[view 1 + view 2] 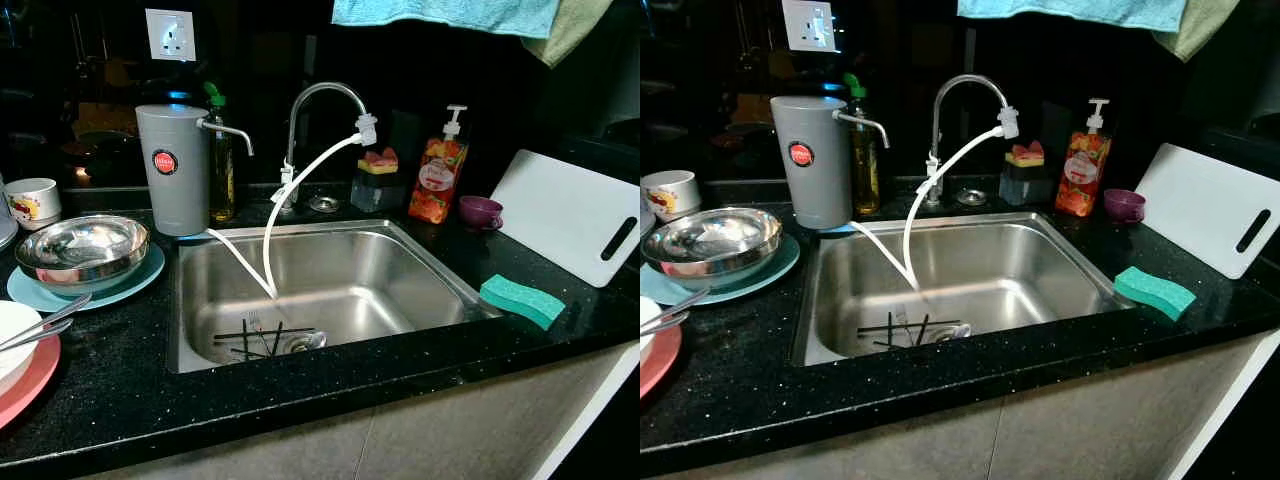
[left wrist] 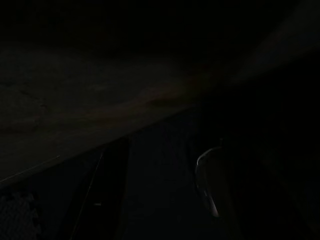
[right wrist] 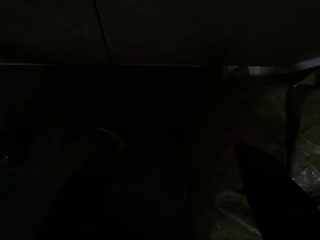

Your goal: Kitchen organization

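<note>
Left of the stainless-steel sink [image 1: 440, 262]: shiny steel bowl [image 1: 82, 250] on a teal plate [image 1: 140, 280]; likely light, slippery, best gripped at the rim. Gripper states cannot be told.

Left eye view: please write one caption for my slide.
Steel sink in black counter, green sponge at its right, steel bowl at left.

red round label on grey water filter [image 1: 172, 168], wording unreadable
</note>
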Tool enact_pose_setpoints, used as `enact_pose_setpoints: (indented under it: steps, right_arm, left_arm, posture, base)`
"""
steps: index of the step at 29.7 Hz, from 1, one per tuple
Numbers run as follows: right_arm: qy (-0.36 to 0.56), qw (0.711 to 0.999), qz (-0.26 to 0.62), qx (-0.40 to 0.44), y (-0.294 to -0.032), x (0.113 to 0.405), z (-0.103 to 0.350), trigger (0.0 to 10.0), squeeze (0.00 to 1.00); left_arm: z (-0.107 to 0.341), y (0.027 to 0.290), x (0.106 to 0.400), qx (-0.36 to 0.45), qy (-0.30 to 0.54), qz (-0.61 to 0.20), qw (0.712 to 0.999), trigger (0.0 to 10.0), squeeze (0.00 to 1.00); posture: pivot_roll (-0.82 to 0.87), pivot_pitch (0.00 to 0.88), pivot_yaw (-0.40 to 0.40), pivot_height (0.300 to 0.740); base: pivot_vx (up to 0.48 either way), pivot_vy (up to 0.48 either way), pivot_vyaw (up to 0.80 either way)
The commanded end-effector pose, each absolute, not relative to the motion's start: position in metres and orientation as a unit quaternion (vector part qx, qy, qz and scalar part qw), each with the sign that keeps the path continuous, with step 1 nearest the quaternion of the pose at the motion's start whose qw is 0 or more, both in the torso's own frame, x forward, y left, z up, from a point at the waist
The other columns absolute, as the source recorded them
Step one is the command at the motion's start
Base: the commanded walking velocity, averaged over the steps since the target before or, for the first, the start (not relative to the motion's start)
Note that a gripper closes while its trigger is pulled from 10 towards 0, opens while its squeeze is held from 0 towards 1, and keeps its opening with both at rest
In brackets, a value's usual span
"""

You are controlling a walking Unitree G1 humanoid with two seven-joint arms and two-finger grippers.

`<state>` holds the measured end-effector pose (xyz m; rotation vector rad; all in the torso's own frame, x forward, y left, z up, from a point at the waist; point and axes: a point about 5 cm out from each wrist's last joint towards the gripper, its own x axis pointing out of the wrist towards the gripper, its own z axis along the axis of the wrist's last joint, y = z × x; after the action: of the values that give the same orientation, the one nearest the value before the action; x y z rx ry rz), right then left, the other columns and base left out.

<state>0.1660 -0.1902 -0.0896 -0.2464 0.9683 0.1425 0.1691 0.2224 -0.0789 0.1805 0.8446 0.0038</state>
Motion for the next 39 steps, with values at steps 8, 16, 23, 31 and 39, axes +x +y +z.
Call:
enact_pose_setpoints:
  steps: [8,16,23,31,39]
  right_arm:
    - [0.467,0.873,0.067,-0.123,-0.1937,0.1664,-0.0892,10.0,0.00]
    - [0.469,0.872,0.062,-0.124,-0.1970,0.1656,-0.0892,10.0,0.00]
    - [0.470,0.872,0.063,-0.123,-0.1979,0.1644,-0.0895,10.0,0.00]
    - [0.471,0.871,0.059,-0.124,-0.1998,0.1646,-0.0892,10.0,0.00]
    - [0.472,0.871,0.062,-0.125,-0.1996,0.1645,-0.0893,10.0,0.00]
  left_arm:
    - [-0.0796,0.2179,0.1696,0.076,0.406,0.006,0.910,10.0,0.00]
    - [-0.0808,0.2155,0.1678,0.075,0.408,0.004,0.910,10.0,0.00]
    - [-0.0797,0.2133,0.1713,0.074,0.404,0.002,0.912,10.0,0.00]
    - [-0.0798,0.2106,0.1726,0.073,0.404,0.001,0.912,10.0,0.00]
    - [-0.0801,0.2106,0.1722,0.073,0.405,0.002,0.911,10.0,0.00]
  posture:
    - [0.13,0.000,-0.123,0.740]
    - [0.13,0.000,-0.124,0.740]
    - [0.12,0.000,-0.124,0.740]
    - [0.12,0.000,-0.125,0.740]
    - [0.12,0.000,-0.125,0.740]
  base:
    - [0.000,0.000,0.00]
    - [0.000,0.000,0.00]
    - [0.000,0.000,0.00]
    - [0.000,0.000,0.00]
    - [0.000,0.000,0.00]
